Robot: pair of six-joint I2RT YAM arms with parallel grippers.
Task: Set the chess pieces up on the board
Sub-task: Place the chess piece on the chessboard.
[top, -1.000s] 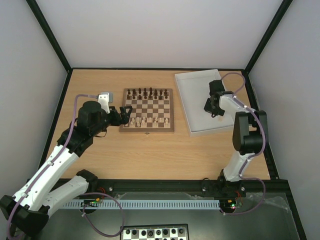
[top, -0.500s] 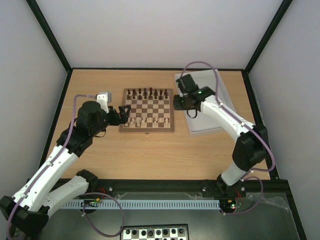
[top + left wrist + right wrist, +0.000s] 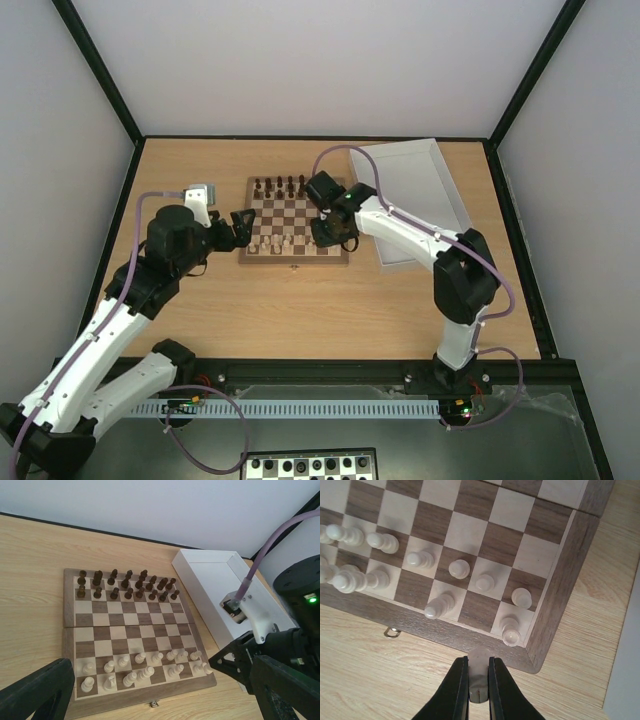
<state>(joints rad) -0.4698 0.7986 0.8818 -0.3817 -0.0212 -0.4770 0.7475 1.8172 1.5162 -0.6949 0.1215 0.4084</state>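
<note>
Cream pieces [image 3: 145, 666] stand in the two near rows of the board [image 3: 130, 621], and dark pieces [image 3: 127, 584] stand in the two far rows. The board lies on the wooden table [image 3: 300, 310]. A white tray [image 3: 425, 180] lies near it on the right, with a gap between them. The left gripper [image 3: 240, 228] sits at the board's left edge, close to the near corner, and points across the squares. Its jaws are spread wide: in its wrist view the two dark fingers [image 3: 37, 692] fill the bottom corners, with nearly the whole width of the board between them. The right arm reaches in from the right across the tray's near corner. The right gripper [image 3: 330, 234] hangs over the near right corner of the board. In its wrist view its fingers [image 3: 457, 685] are drawn narrow and pinch a pale piece [image 3: 479, 682] between them. Their tips are over the board's brown border, just left of the corner. One cream piece stands on the corner square, close to those tips. A small metal clasp [image 3: 392, 631] sits at the board's near edge, further left.
</note>
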